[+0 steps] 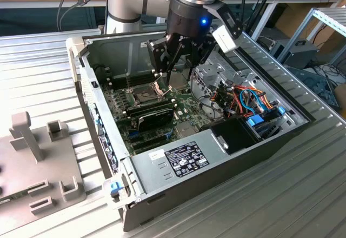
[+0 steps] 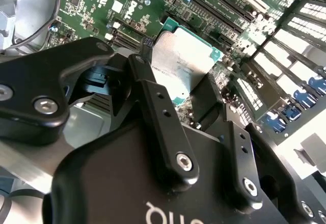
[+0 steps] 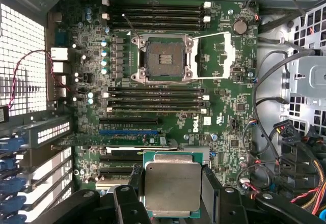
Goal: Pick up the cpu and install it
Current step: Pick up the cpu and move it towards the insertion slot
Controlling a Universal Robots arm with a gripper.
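The cpu (image 3: pixel 172 186) is a small flat square chip with a dull silvery top, and my gripper (image 3: pixel 171 192) is shut on it, one black finger (image 3: pixel 211 191) on each side. The second wrist view shows the same cpu (image 2: pixel 179 61) clamped in the gripper (image 2: pixel 177 79). It hangs above the green motherboard (image 3: pixel 224 127), apart from the dark square socket (image 3: pixel 162 57). The socket lies bare, with its shiny metal frame (image 3: pixel 216 56) swung open beside it. In the exterior view the gripper (image 1: pixel 170 62) is inside the open computer case (image 1: pixel 178 159), just above and beside the socket (image 1: pixel 145 92).
Memory slots (image 3: pixel 153 16) flank the socket and expansion slots (image 3: pixel 127 127) lie near the cpu. Bundled cables (image 1: pixel 243 100) and a drive cage (image 1: pixel 216 75) fill the case on the exterior view's right. A grey fixture (image 1: pixel 38 157) stands outside the case on the left.
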